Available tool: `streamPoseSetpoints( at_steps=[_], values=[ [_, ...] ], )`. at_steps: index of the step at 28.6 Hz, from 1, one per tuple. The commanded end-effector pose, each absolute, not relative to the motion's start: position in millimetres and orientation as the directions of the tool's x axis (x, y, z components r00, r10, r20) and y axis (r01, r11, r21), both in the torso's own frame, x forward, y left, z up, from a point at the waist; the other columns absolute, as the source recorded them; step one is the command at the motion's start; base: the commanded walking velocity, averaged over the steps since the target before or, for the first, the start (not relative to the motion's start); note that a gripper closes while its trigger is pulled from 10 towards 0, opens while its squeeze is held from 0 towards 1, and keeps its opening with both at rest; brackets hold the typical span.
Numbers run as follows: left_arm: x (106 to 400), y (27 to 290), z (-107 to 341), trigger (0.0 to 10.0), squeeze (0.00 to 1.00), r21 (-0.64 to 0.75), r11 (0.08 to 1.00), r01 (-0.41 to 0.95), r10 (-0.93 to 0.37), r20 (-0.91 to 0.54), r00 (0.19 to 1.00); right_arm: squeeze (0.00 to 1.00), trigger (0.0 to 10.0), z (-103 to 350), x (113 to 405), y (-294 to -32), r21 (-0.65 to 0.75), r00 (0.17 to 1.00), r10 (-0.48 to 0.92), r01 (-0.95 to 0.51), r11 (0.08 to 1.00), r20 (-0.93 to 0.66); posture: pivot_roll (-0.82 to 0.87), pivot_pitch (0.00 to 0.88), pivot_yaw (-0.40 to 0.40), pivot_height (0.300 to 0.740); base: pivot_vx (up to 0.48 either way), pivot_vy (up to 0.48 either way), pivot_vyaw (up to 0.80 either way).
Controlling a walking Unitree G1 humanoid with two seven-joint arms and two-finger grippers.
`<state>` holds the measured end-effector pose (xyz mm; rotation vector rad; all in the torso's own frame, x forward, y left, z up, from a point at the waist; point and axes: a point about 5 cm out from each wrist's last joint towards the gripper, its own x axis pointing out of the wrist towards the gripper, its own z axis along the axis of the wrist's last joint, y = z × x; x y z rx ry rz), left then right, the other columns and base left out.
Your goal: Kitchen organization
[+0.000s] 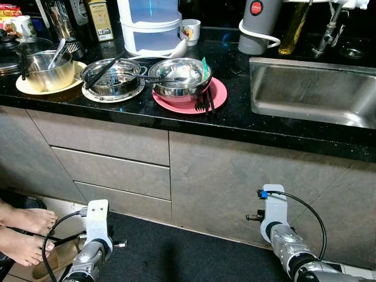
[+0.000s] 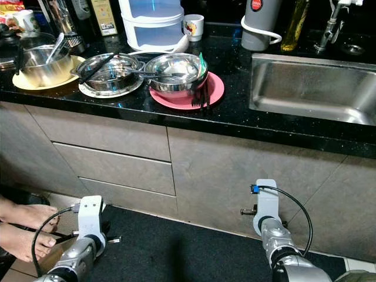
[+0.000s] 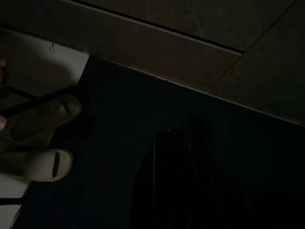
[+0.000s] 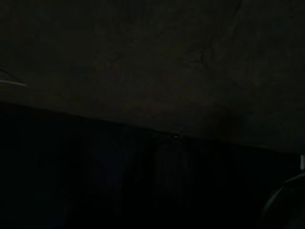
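Black stone counter [image 1: 147, 114] runs across in front of me, speckled and glossy, over grey matte drawers [image 1: 111, 170]. My left arm [image 1: 94, 235] and right arm [image 1: 282, 235] both hang low before the cabinet, over a dark mat [image 1: 176, 252]. Whether either claw is open or closed I cannot tell: both wrist views are nearly black, and in the left one my fingers [image 3: 167, 176] are only a dim dark shape.

On the counter three steel bowls sit in a row. The left bowl [image 1: 50, 69] stands on a yellow plate [image 1: 26, 87] with a spoon in it. The middle bowl [image 1: 111, 76] rests on a white plate [image 1: 111, 96], dark tongs across it. The right bowl [image 1: 179, 75] sits on a pink plate [image 1: 214, 97], with a black fork [image 1: 202, 103] lying on the plate's rim. Behind them stand a white tiered container [image 1: 150, 26], cut off at the top, and a mug [image 1: 190, 30]. A steel sink [image 1: 311, 91] lies to the right, its right side cut off.

At the left edge a person's bare feet [image 1: 23, 232] show by pale slippers [image 3: 40, 164].
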<state>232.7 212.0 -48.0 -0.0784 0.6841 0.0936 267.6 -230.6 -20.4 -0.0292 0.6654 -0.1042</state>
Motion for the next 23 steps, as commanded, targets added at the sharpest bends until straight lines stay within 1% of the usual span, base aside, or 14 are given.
streamPoseSetpoints(
  at_steps=[1,7,13,16,17,18,19,23],
  values=[
    [232.2,213.7,-47.8,10.0,0.0,-0.029,0.995,-0.099,0.059,-0.634,0.771,1.0,10.0,-15.0,272.7,-231.9,-0.053,0.802,-0.099,0.084,0.995,-0.589,-0.03,0.046,-0.015,0.74,0.0,0.0,0.0],
    [232.3,211.0,-47.9,10.0,0.0,-0.05,0.995,-0.085,0.034,-0.629,0.776,1.0,10.0,-13.2,272.7,-235.8,-0.033,0.812,-0.088,0.085,0.996,-0.577,-0.03,0.035,-0.015,0.74,0.0,0.0,0.0],
    [233.5,209.7,-47.1,10.0,0.0,-0.054,0.996,-0.073,0.023,-0.625,0.781,1.0,10.0,-13.8,272.8,-233.8,-0.025,0.811,-0.069,0.067,0.997,-0.582,-0.03,0.032,-0.013,0.74,0.0,0.0,0.0],
    [233.5,209.6,-47.0,10.0,0.0,-0.097,0.991,-0.091,0.011,-0.62,0.785,1.0,10.0,-14.0,272.9,-232.8,-0.022,0.81,-0.063,0.061,0.998,-0.583,-0.02,0.031,-0.014,0.74,0.0,0.0,0.0],
    [233.4,210.2,-46.8,10.0,0.8,-0.12,0.988,-0.102,0.007,-0.616,0.788,1.0,10.0,-13.9,273.0,-232.5,-0.021,0.81,-0.061,0.06,0.998,-0.583,-0.03,0.034,-0.013,0.74,0.0,0.0,0.0],
    [233.4,210.2,-46.8,10.0,0.8,-0.12,0.988,-0.102,0.007,-0.616,0.788,1.0,10.0,-13.9,273.0,-232.5,-0.021,0.81,-0.061,0.06,0.998,-0.583,-0.03,0.034,-0.013,0.74,0.0,0.0,0.0],
    [234.4,209.5,-45.1,10.0,1.0,-0.185,0.977,-0.105,-0.025,-0.59,0.807,1.0,10.0,-14.0,273.2,-231.5,-0.017,0.811,-0.055,0.056,0.998,-0.582,-0.03,0.034,-0.012,0.74,0.0,0.0,0.0],
    [235.0,210.6,-44.5,10.0,1.0,-0.186,0.976,-0.117,-0.015,-0.587,0.809,1.0,10.0,-14.1,273.4,-230.4,-0.012,0.812,-0.05,0.052,0.999,-0.582,-0.03,0.041,-0.01,0.74,0.0,0.0,0.0]
  ],
)
